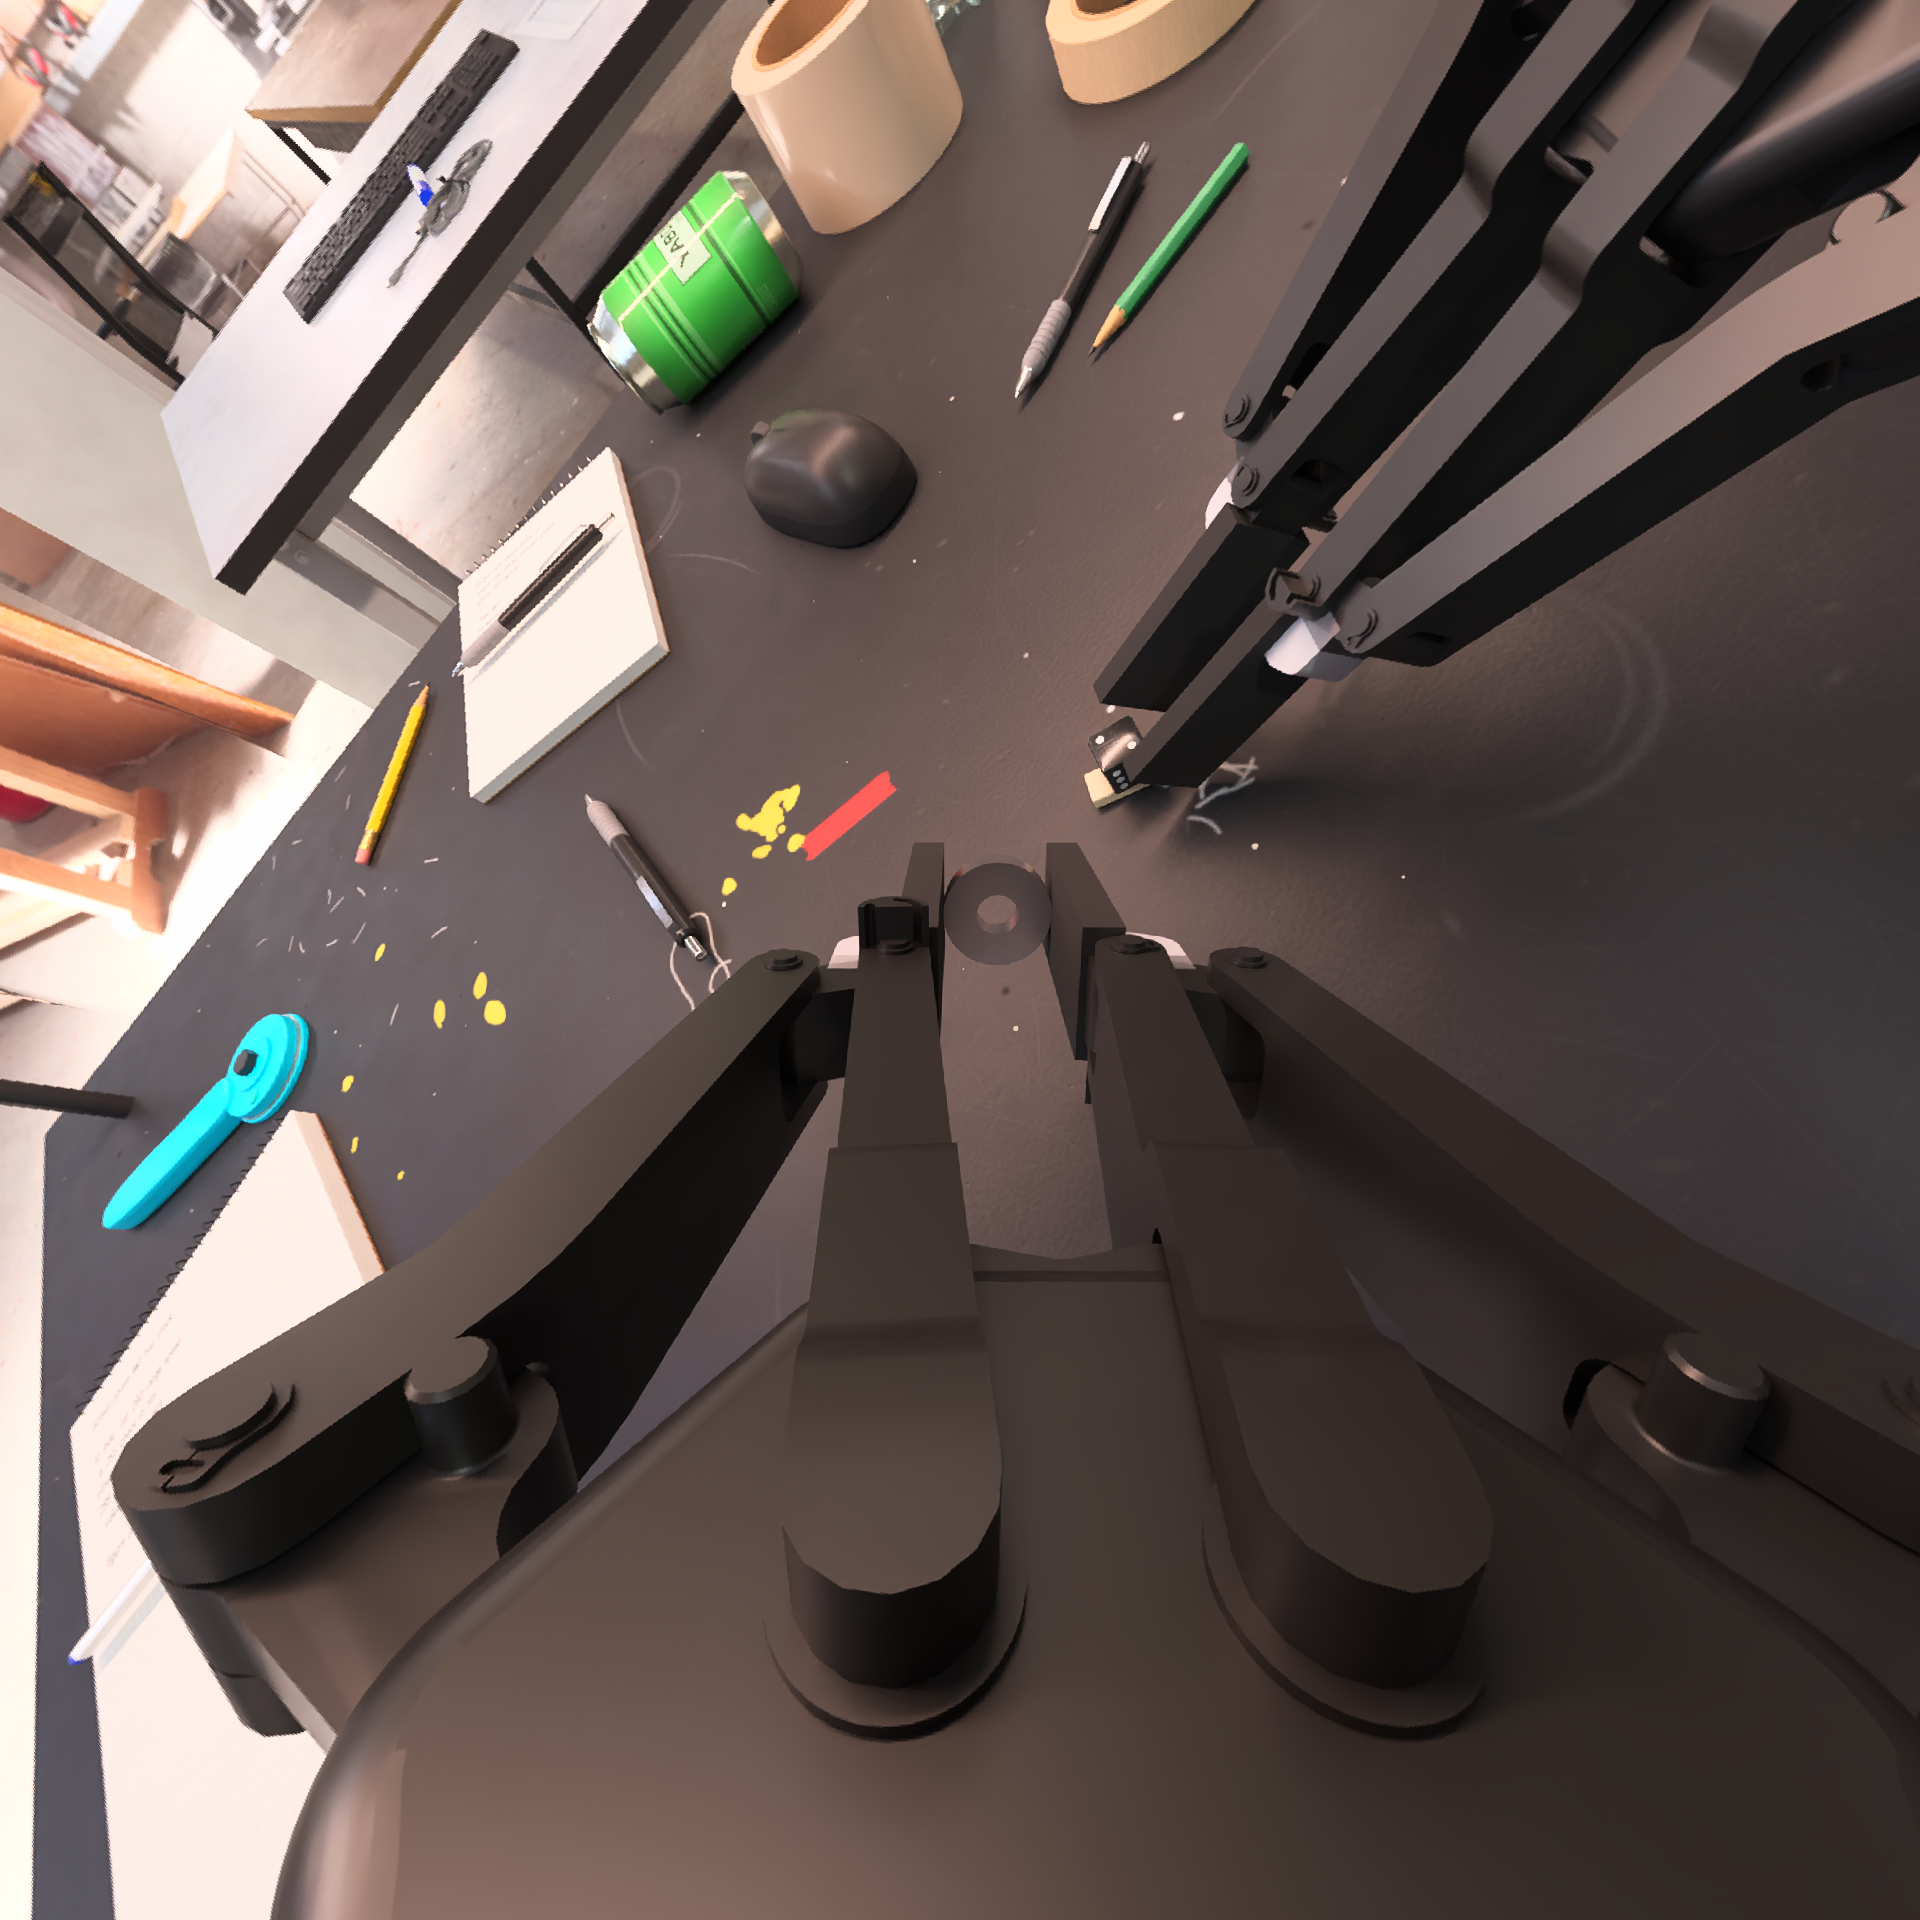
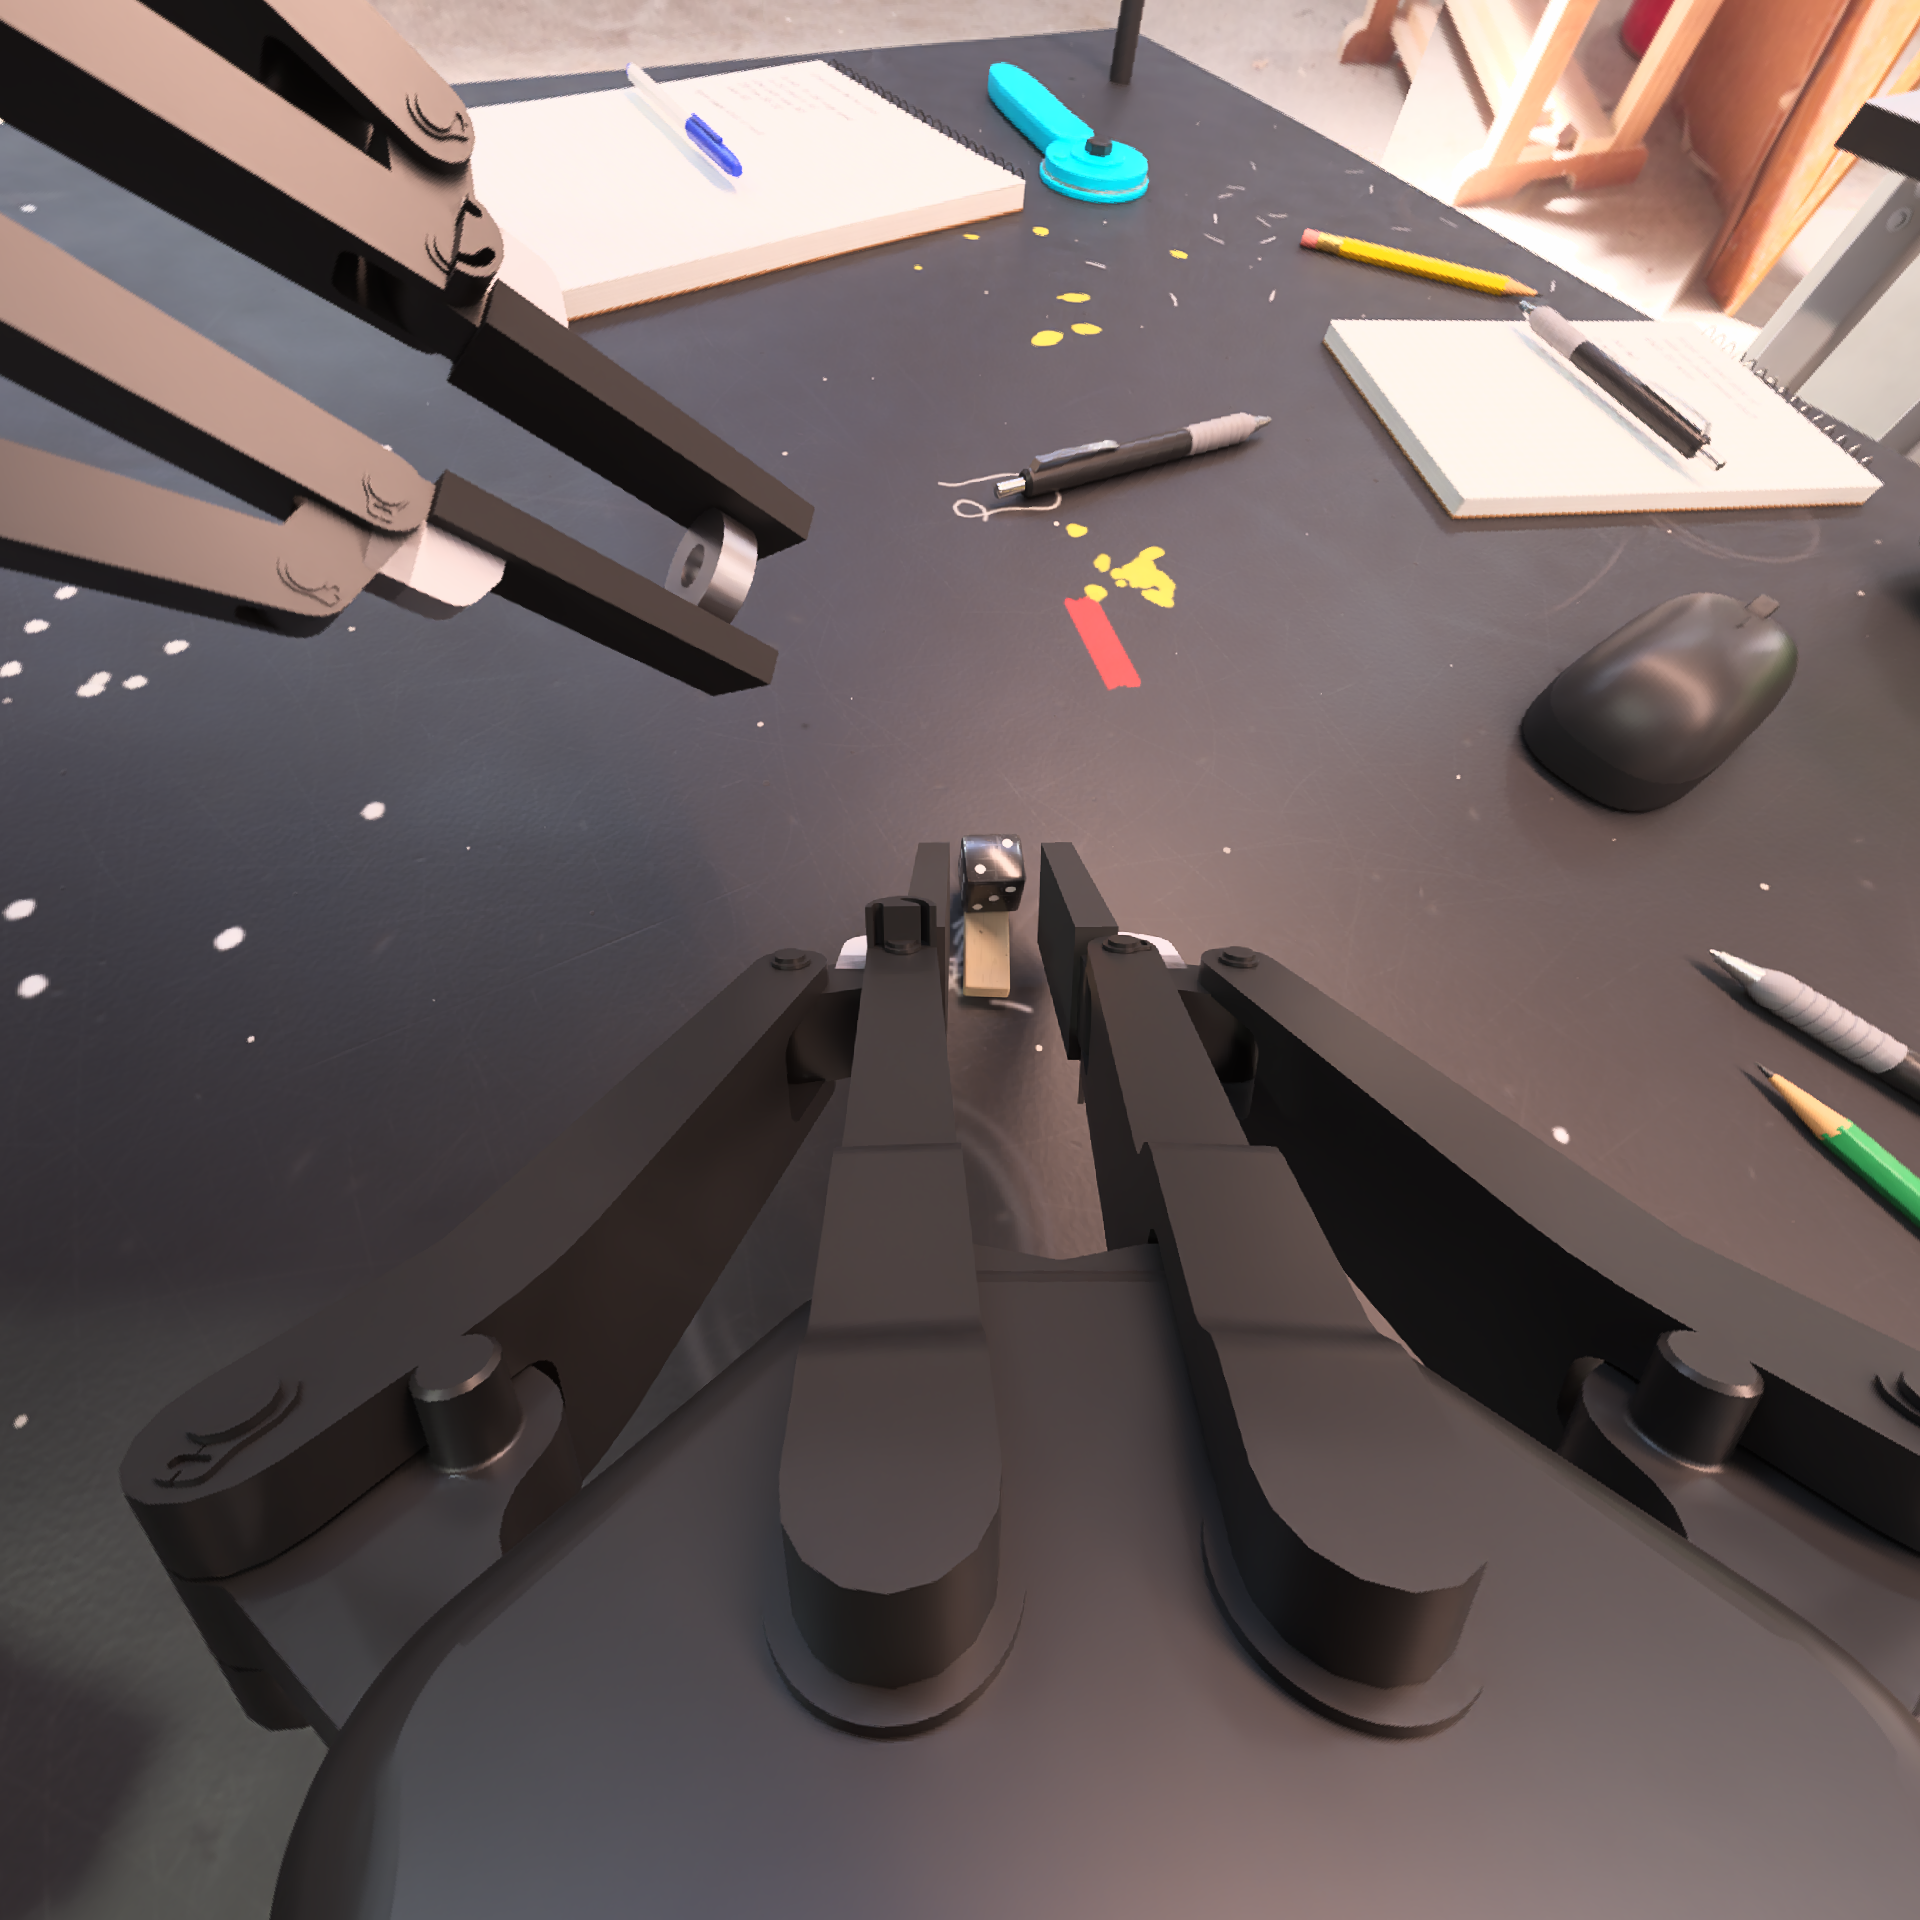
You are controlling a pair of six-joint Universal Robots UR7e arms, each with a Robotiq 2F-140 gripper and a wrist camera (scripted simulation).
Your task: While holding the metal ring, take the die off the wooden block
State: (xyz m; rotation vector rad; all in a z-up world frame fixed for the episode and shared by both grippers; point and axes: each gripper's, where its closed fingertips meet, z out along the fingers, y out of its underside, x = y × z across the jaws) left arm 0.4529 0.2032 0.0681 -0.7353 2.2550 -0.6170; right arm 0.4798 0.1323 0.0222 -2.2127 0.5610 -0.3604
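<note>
The left hand [image 1: 995,883] is clamping the metal ring [image 1: 995,912] between its two fingertips and keeping it raised clear of the bench [image 1: 1039,540], so that the ring is out of the way while the other arm is working. The right hand [image 2: 987,883] is reaching down over the wooden block [image 2: 987,954], which is lying flat on the bench with the black, white-pipped die [image 2: 992,871] sitting on its far end. The fingers are straddling the die with a gap showing on at least one side, so the hand is judged partly open and not yet gripping; whether the left finger is already touching the die cannot be told. This low, astride posture is judged to be preparation for closing on the die alone and lifting it free without dragging the block. The right wrist view is showing the ring at a slant, pinched across its outer rim, beyond and to the left of the block, while the left wrist view is looking through the ring's hole. The left wrist view, in turn, is showing the right hand from the side, its fingertips reaching down to block level and the die partly hidden behind them. A computer mouse [image 2: 1662,696] is lying to the right of the block, and a strip of red tape [image 2: 1101,642] is lying beyond it.
</note>
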